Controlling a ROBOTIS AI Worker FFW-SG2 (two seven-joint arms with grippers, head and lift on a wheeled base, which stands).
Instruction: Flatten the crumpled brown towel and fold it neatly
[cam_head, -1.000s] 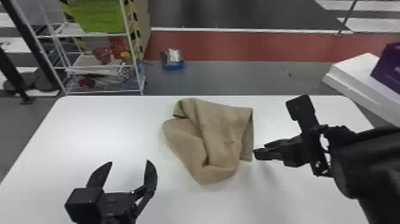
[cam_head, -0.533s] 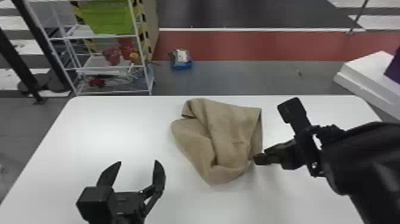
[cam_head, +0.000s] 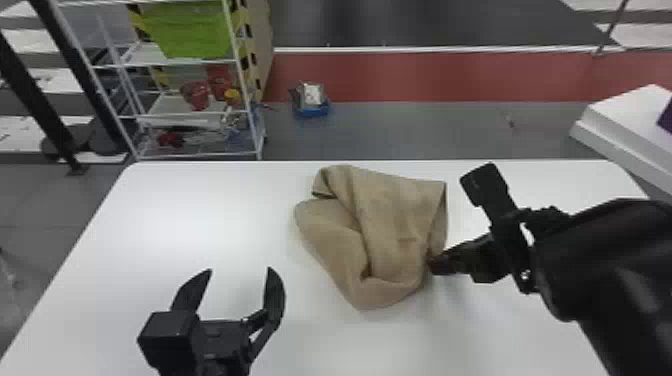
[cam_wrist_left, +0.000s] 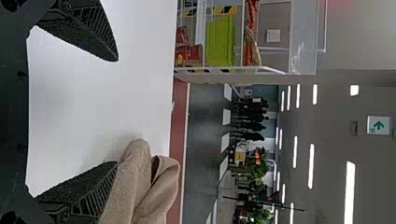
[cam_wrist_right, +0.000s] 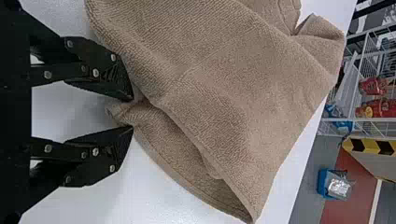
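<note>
Right end effector (cam_head: 434, 265): fingers partly parted, corner of brown towel (cam_head: 395, 220) lying between them, unclamped. Left end effector (cam_head: 240, 272): wide open, empty. Brown towel: rumpled, folded over itself, on white tabletop (cam_head: 175, 215). Beyond: white rack (cam_head: 242, 75) with green bin (cam_head: 190, 30). Right end effector closer in to the towel than a second ago.

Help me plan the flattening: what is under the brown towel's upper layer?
Beside the right tool, a lower layer of towel sticks out over the white table. Farther in, the upper layer hides whatever lies beneath.
</note>
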